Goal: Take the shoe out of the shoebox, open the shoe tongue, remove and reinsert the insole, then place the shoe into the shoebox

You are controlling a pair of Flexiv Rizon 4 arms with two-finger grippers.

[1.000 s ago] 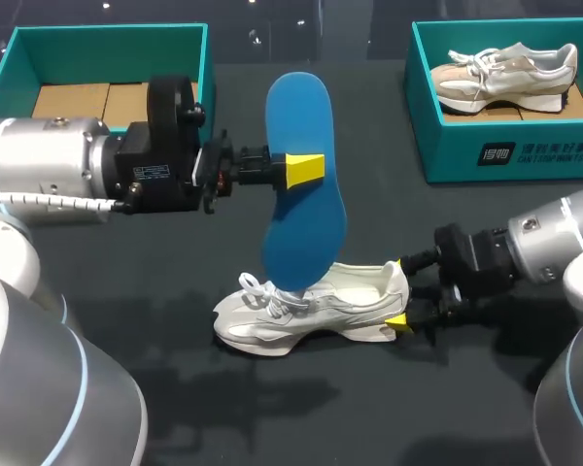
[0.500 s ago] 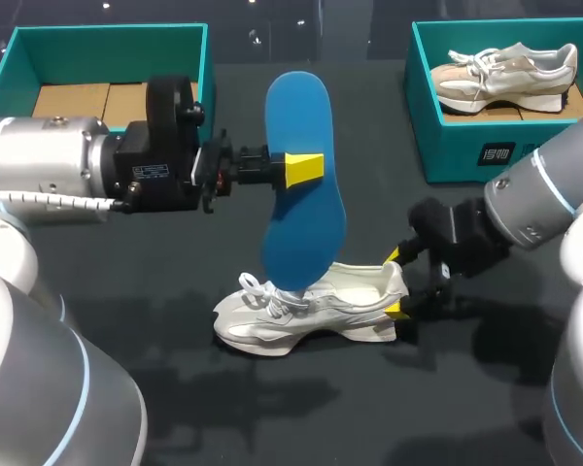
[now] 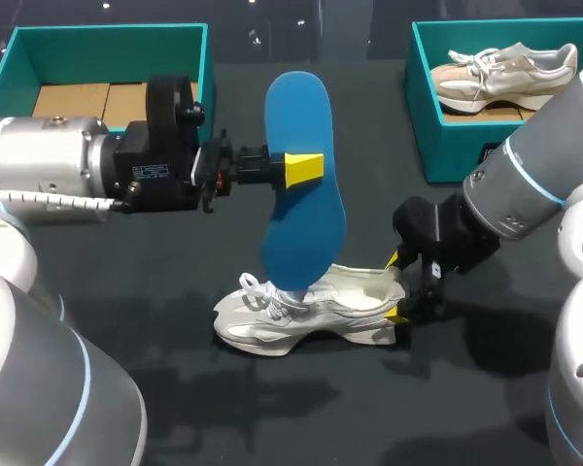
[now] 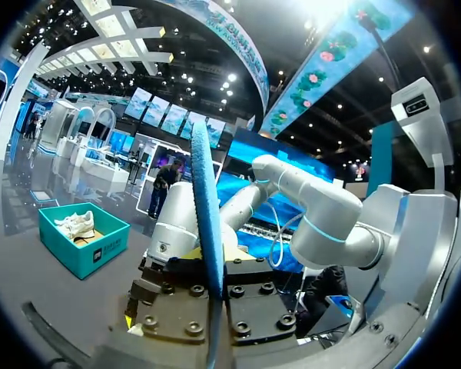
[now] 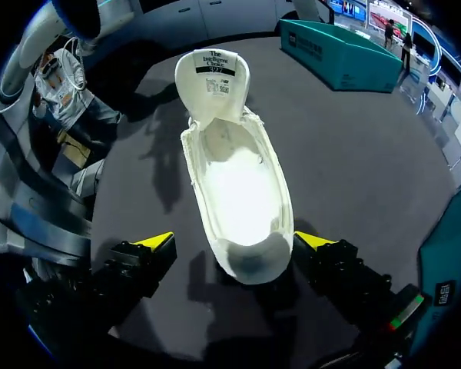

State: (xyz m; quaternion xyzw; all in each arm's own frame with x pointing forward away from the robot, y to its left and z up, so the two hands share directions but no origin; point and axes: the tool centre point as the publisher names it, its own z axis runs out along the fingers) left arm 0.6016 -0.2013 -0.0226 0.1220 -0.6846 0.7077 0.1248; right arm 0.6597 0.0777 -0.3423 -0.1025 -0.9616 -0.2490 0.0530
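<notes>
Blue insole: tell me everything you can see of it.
The insole is a flat, bright blue, foot-shaped piece, seemingly foam. It stands upright in the air, pinched at one long edge by the left end effector, which is shut on it. Its lower end overlaps the white shoe below; whether they touch I cannot tell.

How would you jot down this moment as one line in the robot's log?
step: insole out | left gripper: shut on blue insole, upright above white shoe | right gripper: open, astride heel | tongue: folded open
</notes>
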